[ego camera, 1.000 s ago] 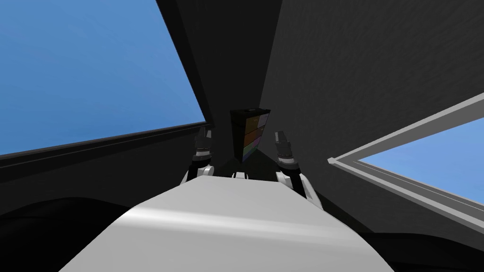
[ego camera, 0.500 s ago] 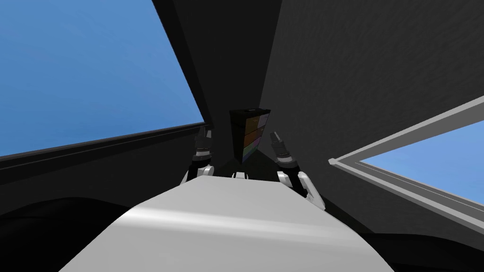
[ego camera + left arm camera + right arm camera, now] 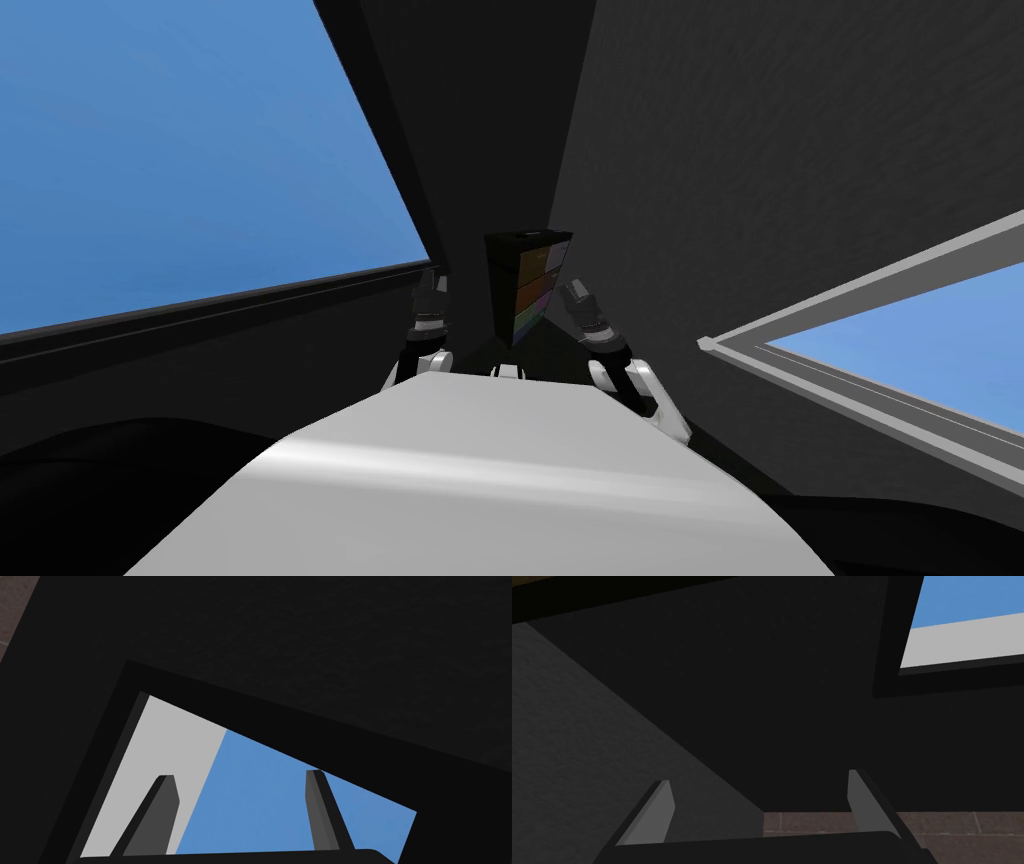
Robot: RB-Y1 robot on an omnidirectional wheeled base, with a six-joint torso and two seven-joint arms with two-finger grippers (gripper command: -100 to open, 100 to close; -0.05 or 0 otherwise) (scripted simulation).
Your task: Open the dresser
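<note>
Though the dresser [image 3: 530,285] sits straight ahead of you, tucked into the corner between the left wall [image 3: 470,120] and the right wall [image 3: 750,150], no handle can be made out on its coloured drawer fronts [image 3: 540,278]. Your right gripper [image 3: 570,293] leans in just beside them, fingers apart and holding nothing. The likely fault from here is closing on a bare front, or driving a blade tip into the panel and shoving the whole piece back into the corner. The right wall crowds that arm, so there is little room to swing outward. The freer way is back toward you. Your left gripper [image 3: 433,285] hangs near the dresser's other side, blades spread and empty.
</note>
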